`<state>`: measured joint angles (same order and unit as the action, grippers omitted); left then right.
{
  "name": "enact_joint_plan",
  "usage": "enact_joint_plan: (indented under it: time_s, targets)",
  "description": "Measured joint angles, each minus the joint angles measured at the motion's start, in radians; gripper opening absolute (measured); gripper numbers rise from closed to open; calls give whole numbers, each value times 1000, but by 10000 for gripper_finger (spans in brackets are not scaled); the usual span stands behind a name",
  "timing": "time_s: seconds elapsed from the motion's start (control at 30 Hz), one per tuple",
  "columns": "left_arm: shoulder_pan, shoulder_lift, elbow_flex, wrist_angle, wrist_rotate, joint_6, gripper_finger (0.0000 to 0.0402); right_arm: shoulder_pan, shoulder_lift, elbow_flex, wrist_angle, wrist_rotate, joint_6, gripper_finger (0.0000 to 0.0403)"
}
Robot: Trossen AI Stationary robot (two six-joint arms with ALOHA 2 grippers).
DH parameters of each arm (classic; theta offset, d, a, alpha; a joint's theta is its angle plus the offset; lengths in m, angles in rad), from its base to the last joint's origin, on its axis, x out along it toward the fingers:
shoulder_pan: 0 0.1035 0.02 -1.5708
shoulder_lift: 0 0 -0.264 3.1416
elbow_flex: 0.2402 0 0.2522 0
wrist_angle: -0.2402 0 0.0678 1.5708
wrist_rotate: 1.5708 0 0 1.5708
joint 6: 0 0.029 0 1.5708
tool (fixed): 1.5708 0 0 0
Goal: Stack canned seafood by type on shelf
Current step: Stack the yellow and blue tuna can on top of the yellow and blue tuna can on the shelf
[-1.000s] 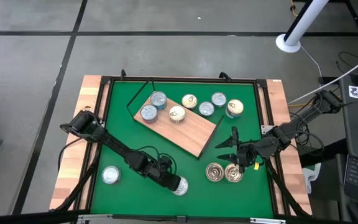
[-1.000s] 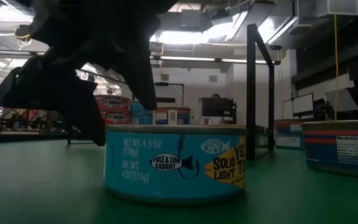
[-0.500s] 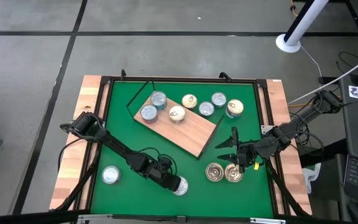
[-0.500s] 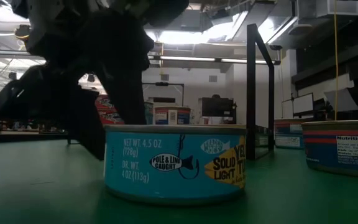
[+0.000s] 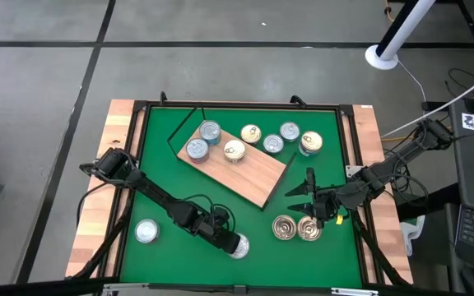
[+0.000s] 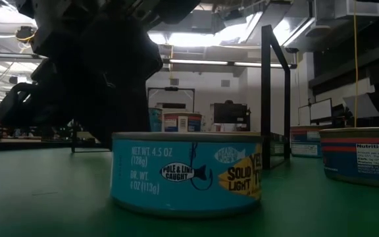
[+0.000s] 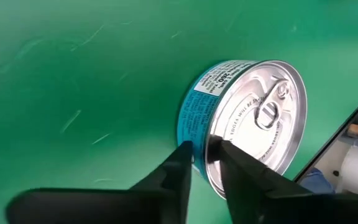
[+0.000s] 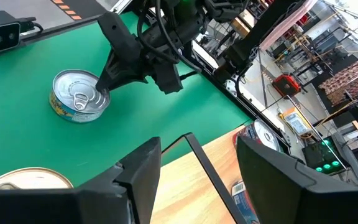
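- The left fingers (image 7: 201, 163) pinch the rim of a blue tin (image 7: 244, 121) at the worktop's near edge.
- The right fingers (image 5: 307, 200) hang open and empty near two gold-lidded tins (image 5: 295, 228).
- The shelf (image 5: 249, 174) carries several tins, some stacked; most remain off it.

The high view looks straight down; the low view sits level beside the blue-labelled round silver-lidded tin (image 6: 186, 174), which both wrist views share.
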<state>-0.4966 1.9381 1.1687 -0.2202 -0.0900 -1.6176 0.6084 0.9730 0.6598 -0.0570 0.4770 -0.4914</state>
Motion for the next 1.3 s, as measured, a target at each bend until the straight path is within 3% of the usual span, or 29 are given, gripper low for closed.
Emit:
enact_joint_plan:
  time_s: [0.2,1.3]
  targets:
    - [0,-1,0,11,0,8,6,0,0,0,0,0,0,211]
    - [2,-7,-4,98,-63,80,0,0,0,0,1,0,0,211]
